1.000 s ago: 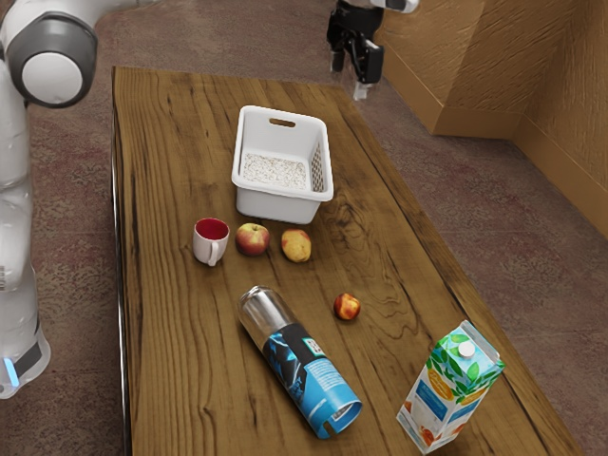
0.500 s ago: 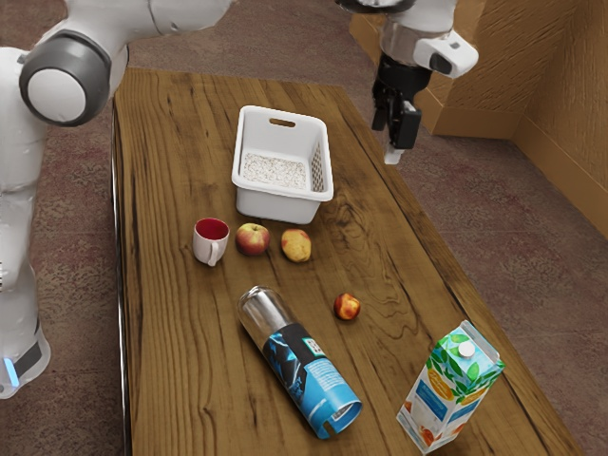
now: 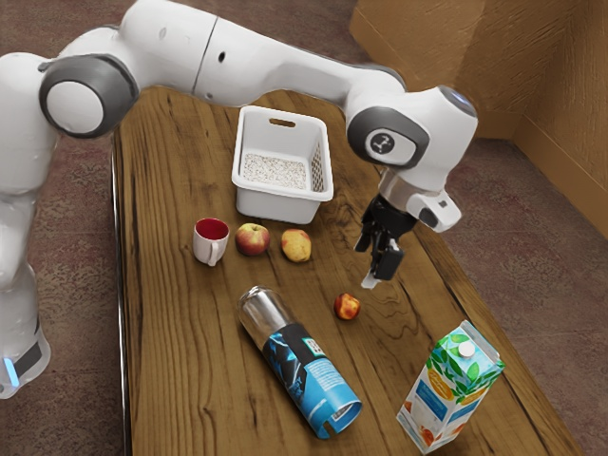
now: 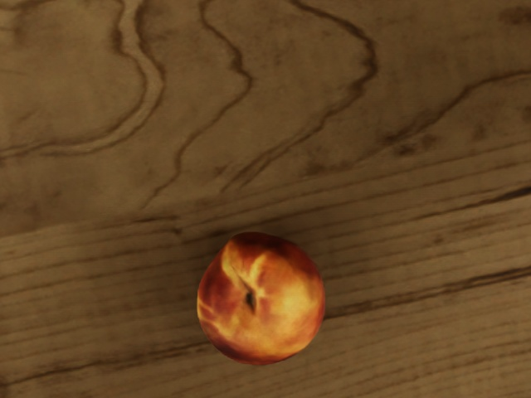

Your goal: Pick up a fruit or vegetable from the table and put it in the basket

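My gripper (image 3: 367,267) hangs above the table at the exterior view's right of centre, pointing down, its two fingers apart and nothing between them. Just below it and slightly toward the exterior view's left, a red-orange peach (image 3: 347,306) rests on the wood. The same peach (image 4: 261,298) is seen from above in the wrist view, stem hollow upward. A red-yellow apple (image 3: 253,239) and a yellow mango-like fruit (image 3: 296,246) lie near the white basket (image 3: 278,207), whose visible floor bears no fruit.
A white mug (image 3: 210,241) with a red inside stands beside the apple. A blue-labelled bottle (image 3: 302,370) lies on its side near the peach. An upright juice carton (image 3: 446,389) stands close to the edge of the wooden table (image 3: 180,351).
My arm has swung in over the table, and the gripper has come down from beyond the table's far side to just above the peach. The objects have stayed put.
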